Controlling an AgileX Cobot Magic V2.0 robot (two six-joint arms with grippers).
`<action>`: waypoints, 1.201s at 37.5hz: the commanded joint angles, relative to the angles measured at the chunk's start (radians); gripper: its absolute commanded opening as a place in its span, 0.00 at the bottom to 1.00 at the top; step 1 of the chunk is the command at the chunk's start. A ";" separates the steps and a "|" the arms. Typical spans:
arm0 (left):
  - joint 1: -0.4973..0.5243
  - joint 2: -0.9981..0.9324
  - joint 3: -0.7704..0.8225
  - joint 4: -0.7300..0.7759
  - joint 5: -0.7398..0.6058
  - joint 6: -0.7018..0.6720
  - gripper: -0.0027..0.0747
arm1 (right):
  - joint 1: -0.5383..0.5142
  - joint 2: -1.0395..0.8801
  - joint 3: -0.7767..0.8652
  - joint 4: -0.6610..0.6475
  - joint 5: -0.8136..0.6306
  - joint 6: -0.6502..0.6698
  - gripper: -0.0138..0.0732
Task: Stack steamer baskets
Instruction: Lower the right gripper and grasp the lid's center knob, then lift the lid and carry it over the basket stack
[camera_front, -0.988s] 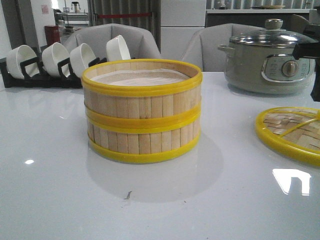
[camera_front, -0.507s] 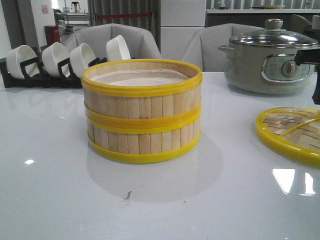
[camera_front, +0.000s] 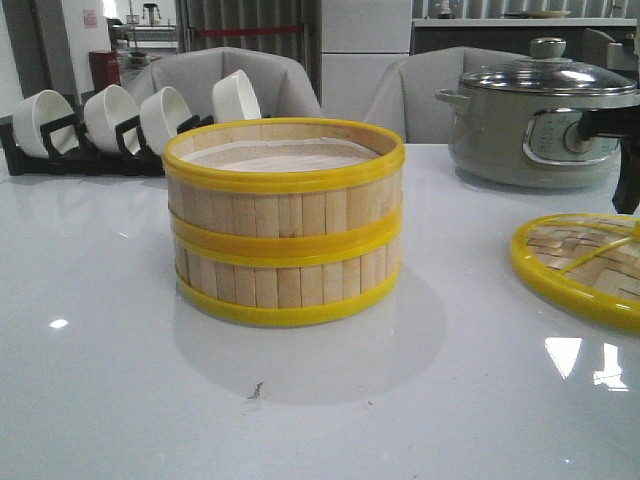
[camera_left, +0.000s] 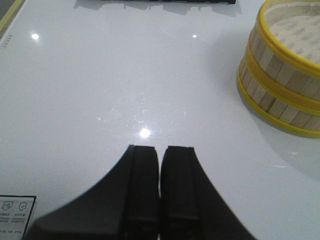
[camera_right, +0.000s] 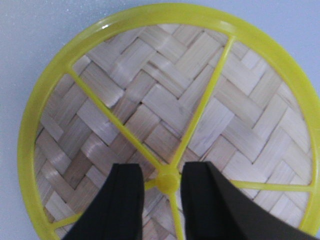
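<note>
Two steamer baskets stand stacked at the table's middle, the upper basket (camera_front: 285, 205) sitting squarely on the lower basket (camera_front: 285, 285), with a white liner showing inside the top one. The left wrist view catches the stack (camera_left: 282, 75) off to one side. My left gripper (camera_left: 160, 150) is shut and holds nothing, over bare white table away from the stack. My right gripper (camera_right: 162, 172) is open above the woven lid (camera_right: 170, 115). Its fingers stand on either side of the lid's yellow knob (camera_right: 168, 182). In the front view only part of the right arm (camera_front: 615, 130) shows at the right edge.
The woven lid (camera_front: 585, 265) lies flat at the right. Behind it stands a grey-green electric pot (camera_front: 530, 120) with a glass cover. A black rack of white bowls (camera_front: 100, 125) lines the back left. Grey chairs stand beyond the table.
The right arm at the front view's right edge has come lower and slightly leftward, toward the lid. The stacked baskets have not moved.
</note>
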 joint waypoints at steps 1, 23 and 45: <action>0.002 0.003 -0.029 0.001 -0.086 -0.009 0.15 | -0.001 -0.043 -0.042 -0.008 -0.011 -0.009 0.53; 0.002 0.003 -0.029 0.001 -0.086 -0.009 0.15 | -0.001 -0.020 -0.042 -0.008 -0.010 -0.009 0.53; 0.002 0.003 -0.029 0.001 -0.086 -0.009 0.15 | 0.000 0.001 -0.042 -0.008 0.006 -0.009 0.33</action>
